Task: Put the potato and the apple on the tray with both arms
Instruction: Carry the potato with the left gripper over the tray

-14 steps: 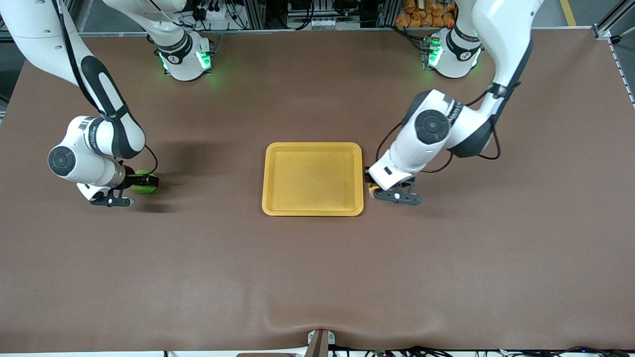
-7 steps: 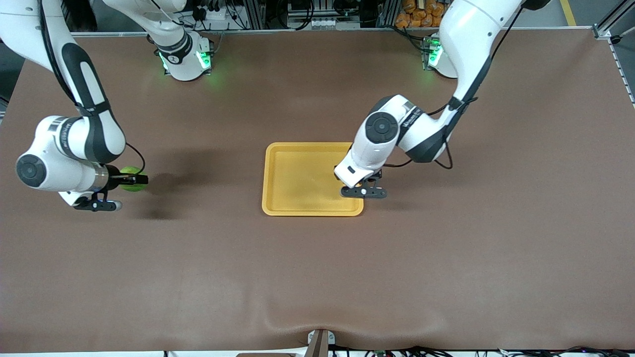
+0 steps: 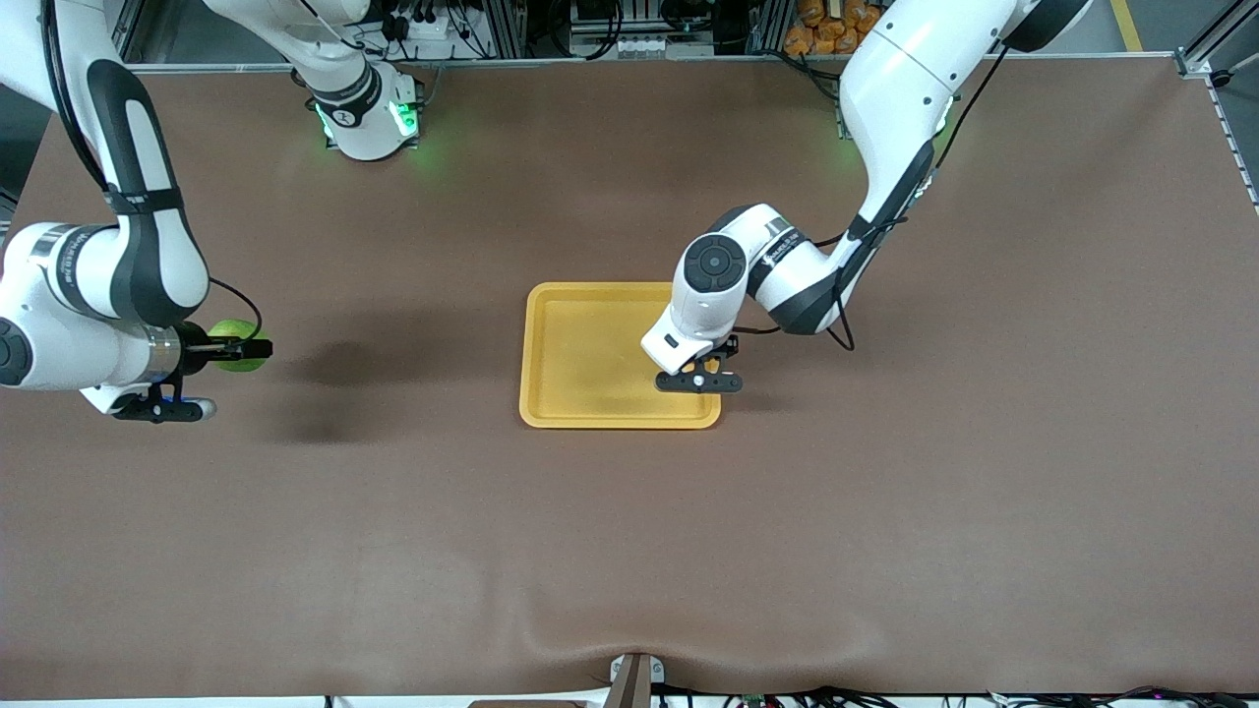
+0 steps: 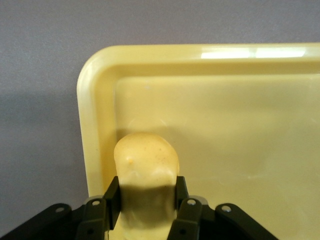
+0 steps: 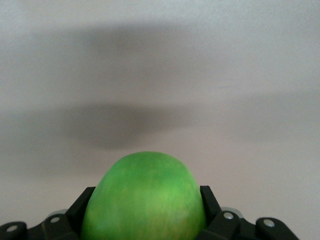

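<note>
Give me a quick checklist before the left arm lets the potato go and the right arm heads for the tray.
1. Left gripper shut on the potato: ok, fingers press both its sides.
2. Potato over the tray, inside the rim: ok, near the corner by the left arm's end.
3. Potato resting on the tray floor: cannot tell, height is not clear.
4. Right gripper shut on the apple: ok, apple sits between the fingers.
5. Apple over the tray: not ok, it hangs over bare table at the right arm's end.
6. Room left in the tray for the apple: ok, the rest of the floor shows bare.
</note>
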`<state>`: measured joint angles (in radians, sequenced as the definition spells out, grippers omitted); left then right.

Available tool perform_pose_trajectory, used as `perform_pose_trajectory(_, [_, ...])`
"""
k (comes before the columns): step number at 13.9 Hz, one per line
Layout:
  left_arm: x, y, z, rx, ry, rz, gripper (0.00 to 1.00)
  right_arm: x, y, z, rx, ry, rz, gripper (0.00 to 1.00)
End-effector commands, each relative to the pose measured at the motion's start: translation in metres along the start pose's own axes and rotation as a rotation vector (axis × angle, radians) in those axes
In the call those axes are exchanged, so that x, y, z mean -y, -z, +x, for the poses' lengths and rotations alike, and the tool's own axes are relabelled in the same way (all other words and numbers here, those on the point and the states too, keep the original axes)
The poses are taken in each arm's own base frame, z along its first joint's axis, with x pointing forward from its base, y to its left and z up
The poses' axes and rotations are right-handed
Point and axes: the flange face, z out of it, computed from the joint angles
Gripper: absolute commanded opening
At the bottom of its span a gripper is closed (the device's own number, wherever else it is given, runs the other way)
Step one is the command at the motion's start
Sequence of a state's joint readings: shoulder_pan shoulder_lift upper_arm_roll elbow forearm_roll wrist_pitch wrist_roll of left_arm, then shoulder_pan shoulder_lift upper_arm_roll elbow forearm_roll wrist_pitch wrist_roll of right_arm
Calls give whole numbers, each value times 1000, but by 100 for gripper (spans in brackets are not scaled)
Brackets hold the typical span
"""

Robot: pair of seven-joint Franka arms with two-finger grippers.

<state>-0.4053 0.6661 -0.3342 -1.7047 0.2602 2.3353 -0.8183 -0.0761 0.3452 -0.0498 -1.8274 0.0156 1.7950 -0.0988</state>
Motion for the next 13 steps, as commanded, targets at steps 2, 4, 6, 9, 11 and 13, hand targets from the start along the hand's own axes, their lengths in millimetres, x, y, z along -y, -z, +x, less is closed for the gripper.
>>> perform_pose_trajectory(2, [-3,-2,3,-10,6,26,8,17,29,-7,-15,6,-5,0])
perform_pose_trajectory(4, [-3,-1,4,-12,7,26,16,35,41,-15,-14,26,10,0])
perform_pose_trajectory(6, [-2,-5,3,-6,10,29,81,52,43,-18,-8,3,20,0])
perform_pose_trajectory(9, [0,-4,5,-8,16,30,100,72,45,-21,5,-12,16,0])
perform_pose_trajectory(11, [5,8,9,-9,26,40,100,92,48,-25,4,-31,39,0])
perform_pose_trajectory(13, [10,30,14,-18,37,53,100,109,46,-26,7,-46,35,0])
